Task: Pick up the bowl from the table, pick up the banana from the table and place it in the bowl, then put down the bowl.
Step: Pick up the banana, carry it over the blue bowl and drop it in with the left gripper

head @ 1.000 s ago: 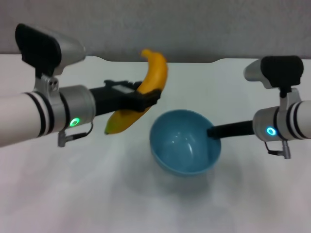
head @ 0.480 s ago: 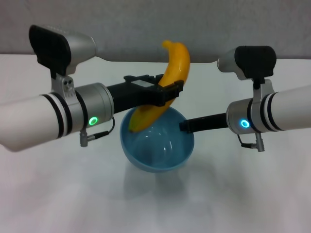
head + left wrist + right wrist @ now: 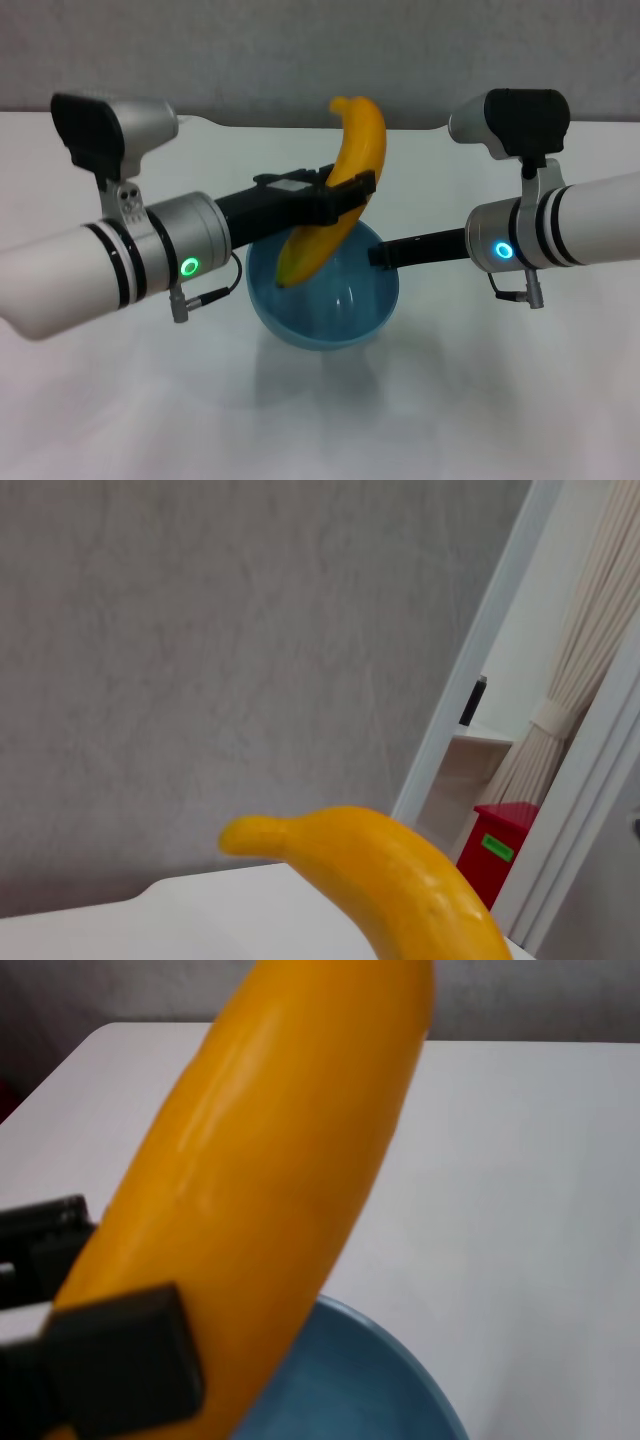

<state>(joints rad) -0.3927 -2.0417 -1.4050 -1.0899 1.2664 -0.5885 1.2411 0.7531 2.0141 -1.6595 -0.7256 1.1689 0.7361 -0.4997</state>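
Note:
The light-blue bowl (image 3: 325,305) hangs above the white table (image 3: 450,400), held at its right rim by my right gripper (image 3: 378,256), which is shut on it. My left gripper (image 3: 345,195) is shut on the yellow-orange banana (image 3: 340,200) and holds it nearly upright over the bowl, its lower end dipping inside the bowl's rim. The banana also fills the right wrist view (image 3: 270,1180), with the bowl's rim (image 3: 400,1380) below it and a black left finger (image 3: 125,1360) on it. The left wrist view shows the banana's upper end (image 3: 380,875).
The bowl's shadow lies on the table (image 3: 320,390) right under it. The grey wall (image 3: 300,50) stands behind the table's far edge. In the left wrist view a white frame, a curtain and a red box (image 3: 495,855) show far off.
My left gripper has carried the banana to the right over the bowl. My right gripper has moved the bowl left and up under the banana.

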